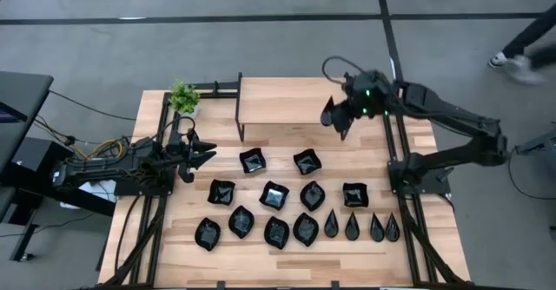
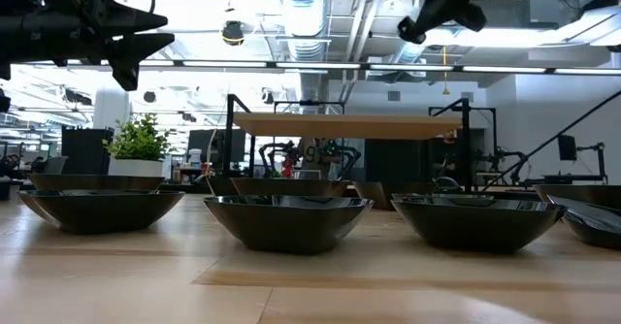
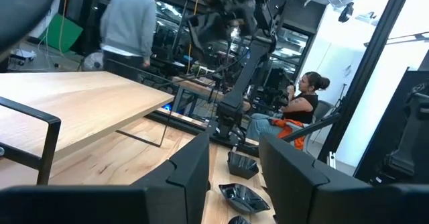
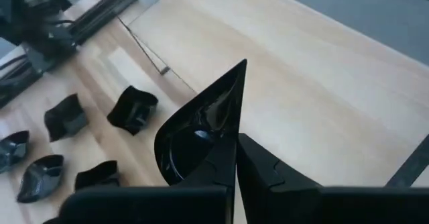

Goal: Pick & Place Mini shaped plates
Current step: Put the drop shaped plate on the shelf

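Several glossy black mini plates (image 1: 274, 194) rest on their bases in rows on the wooden table, with wavy squares (image 1: 253, 160) farther back and teardrops (image 1: 352, 227) at the near right. My right gripper (image 1: 339, 119) hovers above the right end of the raised wooden shelf (image 1: 282, 103), shut on one teardrop-shaped plate (image 4: 194, 137). My left gripper (image 1: 205, 155) is open and empty. It hangs in the air at the table's left side, left of the plates, its fingers (image 3: 191, 174) pointing toward the right. My right gripper pinches the teardrop plate by its rim (image 4: 224, 150) along one side, between the two fingers. The plate is lifted clear above the shelf top. It stands on edge in the hold, its pointed tip (image 4: 242, 64) leading away from the fingers and its hollow showing.
A small green plant (image 1: 183, 97) stands at the table's far left corner beside the shelf's black frame (image 1: 240, 108). Metal frames run along both table sides. People are in the room beyond (image 3: 305, 96), and a person's feet are on the floor at far right (image 1: 512, 60).
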Robot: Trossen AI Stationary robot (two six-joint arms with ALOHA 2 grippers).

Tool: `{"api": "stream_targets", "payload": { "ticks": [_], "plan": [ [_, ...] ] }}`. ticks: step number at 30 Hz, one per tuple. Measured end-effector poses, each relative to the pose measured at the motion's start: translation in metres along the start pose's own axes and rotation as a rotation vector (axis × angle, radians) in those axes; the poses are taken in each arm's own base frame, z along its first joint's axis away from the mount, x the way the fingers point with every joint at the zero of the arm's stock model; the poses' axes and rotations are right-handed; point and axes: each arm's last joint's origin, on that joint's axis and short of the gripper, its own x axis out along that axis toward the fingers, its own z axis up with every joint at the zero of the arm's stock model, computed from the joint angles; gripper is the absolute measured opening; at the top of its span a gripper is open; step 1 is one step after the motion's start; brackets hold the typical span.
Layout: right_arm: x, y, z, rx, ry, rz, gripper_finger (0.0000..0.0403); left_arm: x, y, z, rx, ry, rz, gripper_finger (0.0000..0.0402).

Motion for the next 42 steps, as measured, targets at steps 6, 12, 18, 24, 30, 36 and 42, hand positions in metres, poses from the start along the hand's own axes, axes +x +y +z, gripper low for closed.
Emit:
{"api": "stream_targets", "payload": {
  "ticks": [6,12,18,24,30,36,42],
  "plan": [
    [0.007,-0.013,0.035,0.022,0.095,-0.046,0.0001,0.0,-0.001,0.0,0.031,0.006,-0.023,0.0132],
    [0.03,-0.022,0.061,0.035,0.218,-0.054,0.0001,0.0,-0.003,-0.001,0.056,0.036,-0.12,0.0132],
    [0.059,-0.035,0.081,0.067,0.327,-0.011,0.0001,0.004,-0.002,-0.007,0.052,0.098,-0.111,0.0132],
    [0.079,-0.054,0.087,0.102,0.439,-0.046,0.0001,0.009,0.002,-0.019,0.04,0.208,-0.08,0.0132],
    [0.099,-0.067,0.085,0.127,0.516,-0.072,0.0001,0.011,0.003,-0.022,0.038,0.236,-0.072,0.0132],
    [0.12,-0.072,0.081,0.141,0.576,-0.083,0.0001,0.011,0.002,-0.021,0.038,0.224,-0.075,0.0132],
    [0.135,-0.081,0.079,0.151,0.617,-0.098,0.0001,0.011,0.002,-0.02,0.038,0.22,-0.076,0.0132]
  ]
}}
